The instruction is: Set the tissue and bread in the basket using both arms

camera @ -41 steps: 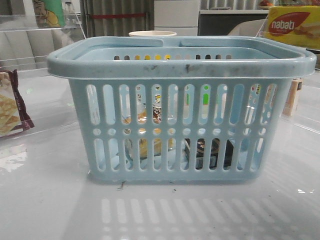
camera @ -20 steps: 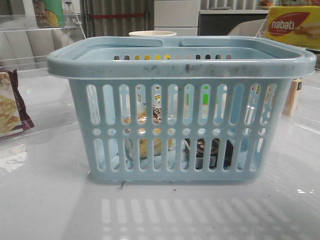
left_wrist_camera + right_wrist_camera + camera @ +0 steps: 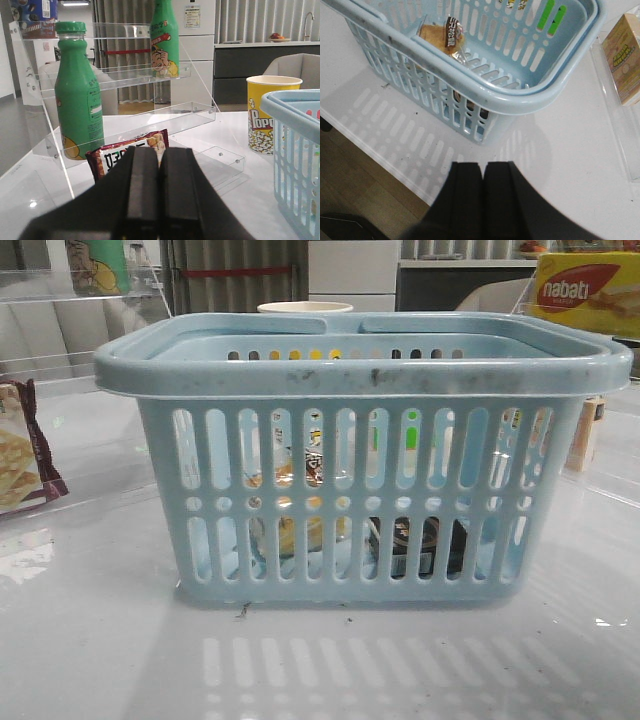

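- Front view: the basket (image 3: 362, 455) stands upright on the table (image 3: 100, 640), its long side facing the camera. Through its slots the bread (image 3: 290, 502) shows low in the basket's left half, leaning roughly upright, and the dark tissue (image 3: 418, 546) lies flat on the basket floor to the right of it, long axis along the basket's length. Neither arm appears here. Both items seem to be in, so the task looks finished; what remains is likely only parking the arms.
- Left wrist view: the left gripper (image 3: 159, 192) has its fingers pressed together on nothing, well outside the basket (image 3: 295, 165), whose corner shows beside a popcorn cup (image 3: 272, 112). A green bottle (image 3: 79, 100) and a snack bag (image 3: 131, 151) lie beyond.
- Right wrist view: the right gripper (image 3: 483, 200) is likewise closed and empty, held off the basket's (image 3: 520, 102) near corner. The bread (image 3: 442, 37) rests inside against a long wall, label band across it; the tissue is barely visible through the slots.
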Motion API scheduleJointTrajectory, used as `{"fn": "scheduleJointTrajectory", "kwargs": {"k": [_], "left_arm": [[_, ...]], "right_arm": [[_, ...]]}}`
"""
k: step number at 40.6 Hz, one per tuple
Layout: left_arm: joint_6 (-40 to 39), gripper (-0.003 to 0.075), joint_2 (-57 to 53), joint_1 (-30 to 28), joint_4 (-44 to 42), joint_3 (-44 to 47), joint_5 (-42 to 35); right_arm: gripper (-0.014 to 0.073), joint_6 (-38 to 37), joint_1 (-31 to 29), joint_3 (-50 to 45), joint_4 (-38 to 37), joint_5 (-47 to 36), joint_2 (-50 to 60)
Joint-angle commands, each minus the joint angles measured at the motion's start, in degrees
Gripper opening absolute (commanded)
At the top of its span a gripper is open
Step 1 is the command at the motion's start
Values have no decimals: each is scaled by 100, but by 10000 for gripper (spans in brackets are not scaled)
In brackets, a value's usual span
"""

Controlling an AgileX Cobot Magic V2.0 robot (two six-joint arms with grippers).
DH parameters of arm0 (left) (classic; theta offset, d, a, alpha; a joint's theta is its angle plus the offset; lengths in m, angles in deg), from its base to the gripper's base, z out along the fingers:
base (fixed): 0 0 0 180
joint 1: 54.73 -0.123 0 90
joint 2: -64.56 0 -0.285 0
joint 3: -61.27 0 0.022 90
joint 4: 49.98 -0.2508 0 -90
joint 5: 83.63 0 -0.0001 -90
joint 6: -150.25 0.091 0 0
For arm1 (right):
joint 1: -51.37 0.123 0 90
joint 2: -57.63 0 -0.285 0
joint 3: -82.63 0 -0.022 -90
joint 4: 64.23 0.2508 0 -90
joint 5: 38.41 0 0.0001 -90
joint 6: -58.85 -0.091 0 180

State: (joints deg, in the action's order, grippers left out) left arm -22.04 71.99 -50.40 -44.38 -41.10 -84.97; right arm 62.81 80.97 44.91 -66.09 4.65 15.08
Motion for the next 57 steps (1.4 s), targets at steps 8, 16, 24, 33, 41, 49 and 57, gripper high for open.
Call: {"fn": "scheduleJointTrajectory", "kwargs": {"k": [8,16,24,33,41,49,57], "left_arm": [[-9,91,-93,-16,23,-6,-513],[-9,91,-93,-16,23,-6,-513],[-9,91,-93,-16,23,-6,-513],[-9,91,-93,-16,23,-6,-513],[-9,91,-93,-16,23,-6,-513],[-9,91,-93,-16,23,-6,-513],[-9,91,-93,-16,23,-6,-513]], "right_arm": [[57,34,-6,151,-51,-395,-7],[57,34,-44,-30,-56,-462,293],[57,34,-1072,-1206,81,-1848,1415],[57,-5,-2499,-2984,287,-3591,2997],[57,-5,-3046,-3947,547,-4405,3612],[57,-5,-3051,-4117,580,-4685,3641],[57,-5,-3051,-4117,580,-4656,3641]]}}
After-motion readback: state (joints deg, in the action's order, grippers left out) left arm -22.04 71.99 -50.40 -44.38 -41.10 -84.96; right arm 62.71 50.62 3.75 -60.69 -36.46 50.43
